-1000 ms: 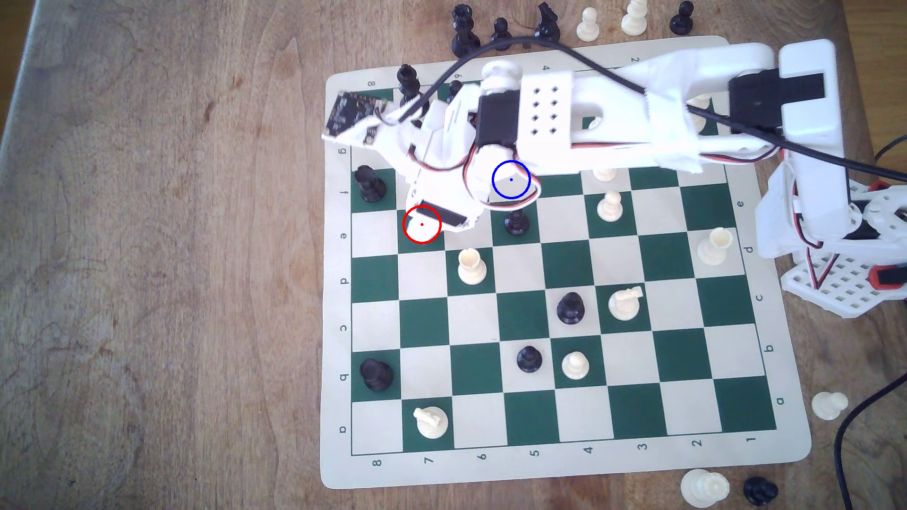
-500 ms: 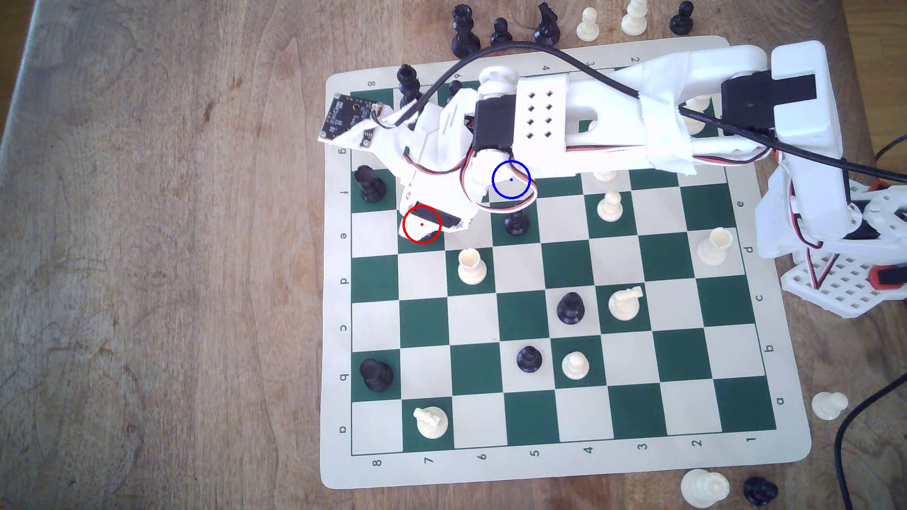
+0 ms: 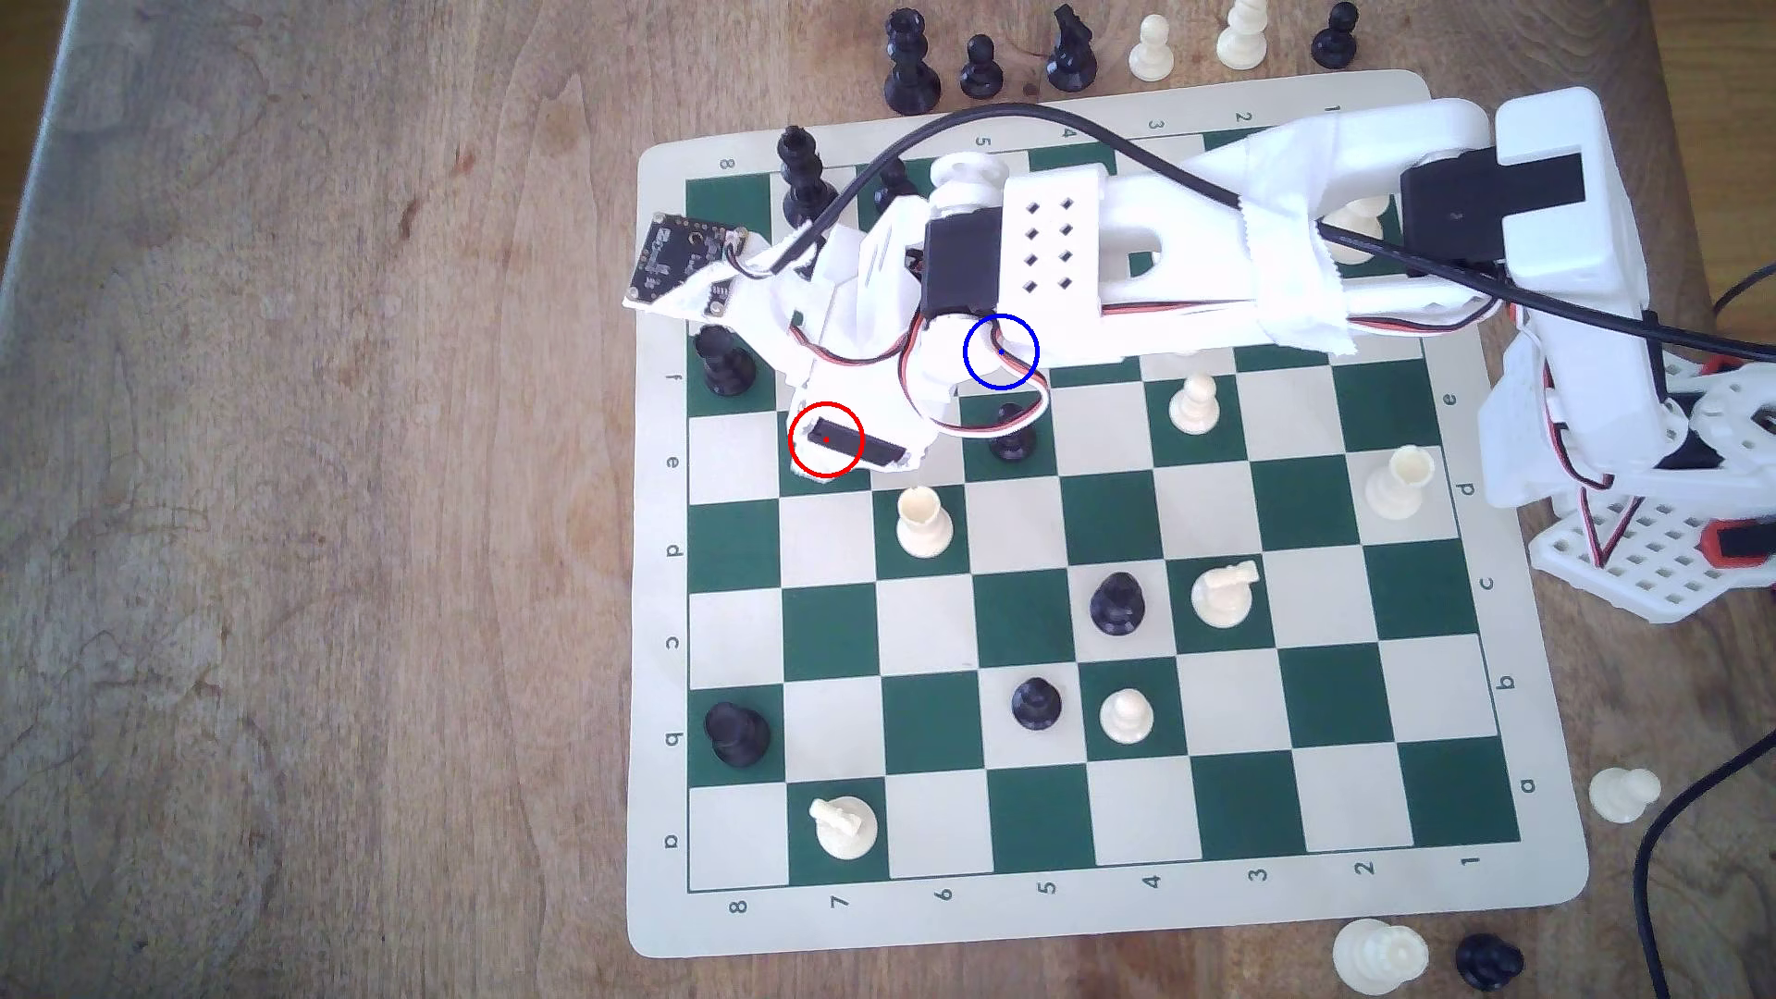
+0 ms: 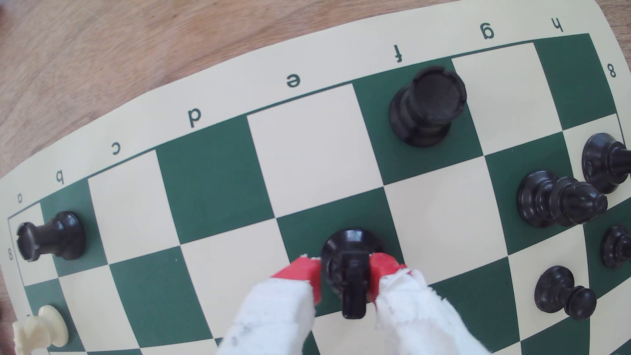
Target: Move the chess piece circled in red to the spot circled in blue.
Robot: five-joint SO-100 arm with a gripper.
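Table [image 3: 288, 480] first, bare brown wood, and on it the green-and-cream board [image 3: 1134, 922], its pieces scattered wide. Over the far side of the board stretches the white arm [image 3: 1201, 240], and across the last second it has slid along the board toward the near edge in the exterior view, its wrist settling lower over the red ring. Now the business end: the gripper [image 4: 345, 276], red fingertips [image 4: 304, 273] under frayed white wrapping, sits either side of the black knight [image 4: 351, 263]. Both tips look pressed up against the horse head, so this reads as a pinch on the piece, or a hair short of one. The knight stands upright on its green square, base flat on the board, not lifted yet. In the exterior view that square is hidden under the gripper housing inside the red ring. The target, the blue-ringed spot [image 3: 1023, 370], lies near, toward the exterior view's right and one row farther away, largely covered by the wrist and its wires. A black pawn [image 3: 1011, 437] stands just beside that path. By my reading the reach is over and the grasp is closing; the lift and carry come next, and clearing that pawn will matter.
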